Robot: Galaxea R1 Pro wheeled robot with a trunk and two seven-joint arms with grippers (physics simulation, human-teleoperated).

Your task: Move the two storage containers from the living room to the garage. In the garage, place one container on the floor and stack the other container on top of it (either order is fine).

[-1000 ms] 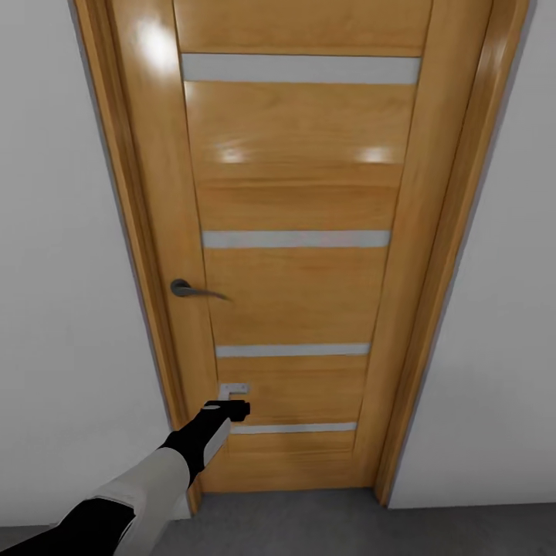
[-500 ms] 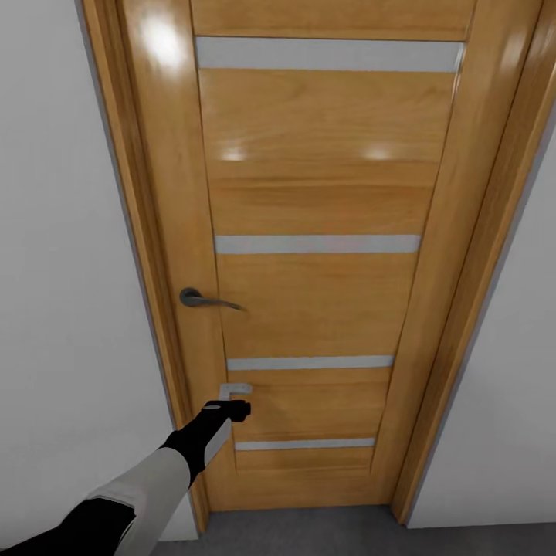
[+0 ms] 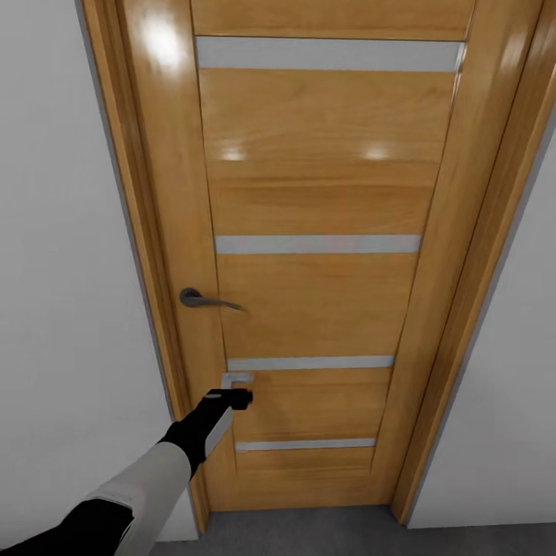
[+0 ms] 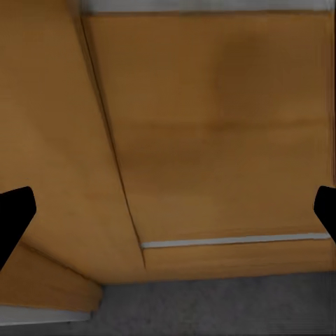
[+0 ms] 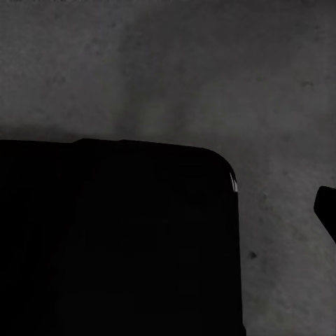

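Observation:
The two storage containers are out of view. I face a shut wooden door (image 3: 309,201) with grey glass strips and a grey lever handle (image 3: 202,300) on its left side. My left arm reaches forward low on the door; the left gripper (image 3: 238,388) stands open well below the handle's height, close to the panel, holding nothing. In the left wrist view the left gripper (image 4: 168,210) has its black fingertips (image 4: 14,213) far apart over the door's lower panel. The right gripper (image 5: 168,210) hangs over the dark grey floor (image 5: 210,77), one fingertip (image 5: 327,210) at the picture's edge.
White walls (image 3: 62,309) flank the wooden door frame (image 3: 471,270) on both sides. A strip of grey floor (image 3: 309,533) runs along the door's foot. A black part of my own body (image 5: 112,245) sits beneath the right wrist.
The head view has drawn closer to the door and shifted slightly. My left gripper has risen a little along the door's lower panel.

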